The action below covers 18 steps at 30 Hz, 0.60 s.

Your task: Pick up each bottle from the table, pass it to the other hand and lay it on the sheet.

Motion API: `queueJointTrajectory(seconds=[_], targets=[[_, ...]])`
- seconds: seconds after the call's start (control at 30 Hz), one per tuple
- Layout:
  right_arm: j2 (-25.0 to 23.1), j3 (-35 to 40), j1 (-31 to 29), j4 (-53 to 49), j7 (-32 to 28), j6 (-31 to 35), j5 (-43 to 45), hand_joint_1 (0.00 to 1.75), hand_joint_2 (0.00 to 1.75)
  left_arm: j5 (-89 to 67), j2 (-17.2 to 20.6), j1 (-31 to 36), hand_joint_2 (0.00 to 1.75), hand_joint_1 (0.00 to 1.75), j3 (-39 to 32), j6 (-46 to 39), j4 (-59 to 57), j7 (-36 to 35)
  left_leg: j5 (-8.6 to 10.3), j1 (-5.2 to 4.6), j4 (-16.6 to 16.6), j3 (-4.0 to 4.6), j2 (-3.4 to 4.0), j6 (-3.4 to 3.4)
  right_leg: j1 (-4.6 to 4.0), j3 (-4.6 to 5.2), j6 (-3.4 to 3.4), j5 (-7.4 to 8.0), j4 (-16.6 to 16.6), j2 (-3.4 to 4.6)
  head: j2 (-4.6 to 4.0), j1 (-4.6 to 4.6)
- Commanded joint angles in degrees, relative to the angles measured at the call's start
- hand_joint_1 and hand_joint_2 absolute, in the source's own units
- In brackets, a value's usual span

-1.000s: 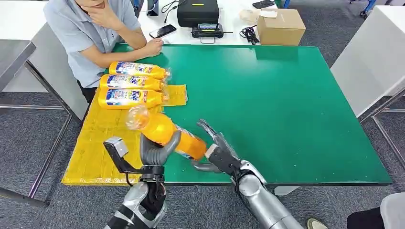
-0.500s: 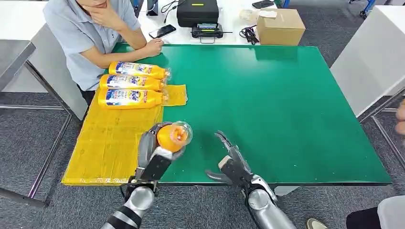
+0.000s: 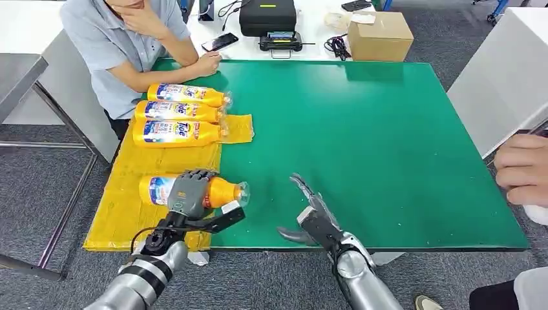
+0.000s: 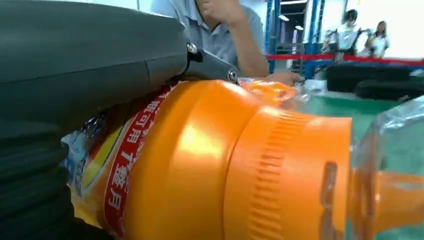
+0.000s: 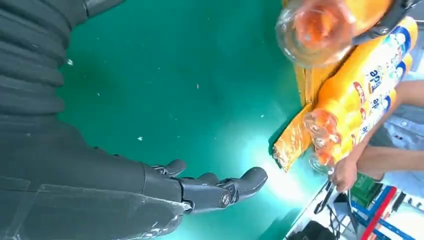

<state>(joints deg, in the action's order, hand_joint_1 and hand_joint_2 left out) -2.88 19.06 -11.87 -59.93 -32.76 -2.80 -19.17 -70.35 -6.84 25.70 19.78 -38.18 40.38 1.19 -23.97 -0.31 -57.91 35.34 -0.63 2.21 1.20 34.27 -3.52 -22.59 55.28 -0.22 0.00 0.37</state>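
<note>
The green table (image 3: 388, 142) is bearing the yellow sheet (image 3: 139, 187) along its left side, where three bottles (image 3: 174, 113) are lying in a row and a fourth bottle (image 3: 216, 191) is being held above the sheet. The left hand (image 3: 187, 192) is gripping that fourth one; it should probably be settling flat before the fingers are letting go. The right hand (image 3: 310, 216) is hovering spread and empty.

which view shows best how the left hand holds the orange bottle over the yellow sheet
Head view: the left hand wraps the orange plastic bottle held above the yellow sheet. Left wrist view gives a close-up of its neck; right wrist view, its clear cap end.
</note>
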Motion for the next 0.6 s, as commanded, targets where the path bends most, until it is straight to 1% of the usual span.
queueJointTrajectory(seconds=[0.03, 0.1, 0.13, 0.17, 0.2, 0.23, 0.27, 0.3, 0.33, 0.37, 0.4, 0.5, 0.6], targets=[[-0.97, -1.65, -2.53, 5.31, -0.41, -0.66, 0.18, 0.00, 1.75, -8.41, 3.83, 7.90, 1.75, 1.75, 1.76, 3.49, -15.01, -4.78, -0.14, 0.09, -0.01, -0.30, 0.18, -0.16, -0.10, -0.25, 0.20, -0.09, 0.01, 0.15, 0.00, -0.02], [-0.99, -1.77, -2.49, 5.56, -0.34, -0.62, 0.17, 0.00, 1.75, -7.60, 3.33, 8.29, 1.75, 1.73, 1.10, 5.39, -15.97, -4.26, -0.18, 0.12, -0.04, -0.35, 0.21, -0.19, -0.14, -0.28, 0.24, -0.12, 0.04, 0.17, 0.00, -0.02], [-1.02, -1.85, -2.55, 5.67, -0.37, -0.59, 0.16, 0.00, 1.75, -7.43, 3.13, 8.58, 1.75, 1.66, 0.99, 6.82, -16.53, -3.81, -0.10, 0.09, 0.01, -0.26, 0.16, -0.14, -0.10, -0.21, 0.17, -0.05, -0.02, 0.13, 0.00, -0.02], [-1.04, -1.90, -2.56, 5.70, -0.36, -0.57, 0.16, 0.00, 1.75, -7.11, 2.94, 8.65, 1.75, 1.62, 0.77, 7.52, -16.73, -3.73, -0.12, 0.09, 0.00, -0.34, 0.10, -0.17, -0.11, -0.31, 0.21, -0.10, 0.00, 0.07, 0.00, -0.02], [-1.05, -1.94, -2.56, 5.72, -0.39, -0.58, 0.16, 0.00, 1.75, -7.01, 2.77, 8.63, 1.75, 1.45, 0.74, 7.78, -16.82, -3.48, -0.06, 0.07, 0.02, -0.22, 0.13, -0.11, -0.08, -0.18, 0.13, -0.01, -0.03, 0.12, 0.00, -0.02], [-1.04, -1.99, -2.57, 5.71, -0.39, -0.56, 0.16, 0.00, 1.75, -7.48, 2.70, 8.60, 1.75, 0.87, 1.07, 7.67, -16.90, -3.60, -0.08, 0.05, 0.02, -0.29, 0.19, -0.13, -0.07, -0.22, 0.16, -0.03, -0.01, 0.17, 0.00, -0.02], [-1.05, -2.00, -2.57, 5.72, -0.45, -0.60, 0.17, 0.00, 1.75, -7.46, 2.56, 8.58, 1.75, 0.87, 1.06, 8.25, -17.30, -3.59, -0.10, 0.08, 0.02, -0.35, 0.21, -0.16, -0.10, -0.28, 0.20, -0.03, -0.02, 0.18, 0.00, -0.02], [-1.02, -2.09, -2.56, 5.75, -0.39, -0.54, 0.14, 0.00, 1.75, -7.13, 2.31, 8.86, 1.75, 0.45, 0.77, 9.64, -17.91, -3.72, -0.08, 0.08, 0.01, -0.31, 0.17, -0.14, -0.09, -0.25, 0.17, -0.03, -0.01, 0.14, 0.00, -0.02], [-1.02, -2.09, -2.56, 5.75, -0.39, -0.54, 0.14, 0.00, 1.75, -7.13, 2.31, 8.86, 1.75, 0.12, 0.77, 9.64, -17.91, -3.72, -0.10, 0.09, 0.02, -0.41, 0.23, -0.18, -0.11, -0.32, 0.22, -0.04, -0.01, 0.19, 0.00, -0.02], [-0.94, -2.18, -2.52, 5.73, -0.36, -0.49, 0.12, 0.00, 1.75, -7.12, 2.20, 9.04, 1.75, 0.03, 0.79, 11.15, -18.58, -3.78, -0.04, 0.04, 0.04, -0.35, 0.17, -0.13, -0.06, -0.27, 0.15, -0.01, -0.02, 0.15, 0.00, -0.02], [-0.88, -2.39, -2.48, 5.70, -0.36, -0.43, 0.12, 0.00, 1.75, -6.75, 2.03, 9.28, 1.75, 0.00, 0.59, 12.86, -18.82, -3.72, -0.07, 0.08, 0.02, -0.43, 0.23, -0.17, -0.10, -0.34, 0.20, -0.02, -0.03, 0.19, 0.00, -0.02], [-0.86, -2.58, -2.47, 5.65, -0.37, -0.38, 0.13, 0.00, 1.75, -6.48, 1.99, 9.38, 1.75, 0.00, 0.46, 14.24, -19.08, -3.69, -0.01, 0.04, 0.05, -0.49, 0.16, -0.14, -0.05, -0.40, 0.15, 0.01, -0.02, 0.12, 0.00, -0.02], [-0.73, -3.19, -2.41, 5.58, -0.38, -0.27, 0.14, 0.00, 1.75, -6.31, 2.11, 9.31, 1.75, 0.00, 0.31, 15.44, -19.23, -3.57, -0.03, 0.07, 0.06, -0.66, 0.26, -0.19, -0.09, -0.53, 0.24, 0.04, -0.03, 0.21, 0.00, -0.02]])
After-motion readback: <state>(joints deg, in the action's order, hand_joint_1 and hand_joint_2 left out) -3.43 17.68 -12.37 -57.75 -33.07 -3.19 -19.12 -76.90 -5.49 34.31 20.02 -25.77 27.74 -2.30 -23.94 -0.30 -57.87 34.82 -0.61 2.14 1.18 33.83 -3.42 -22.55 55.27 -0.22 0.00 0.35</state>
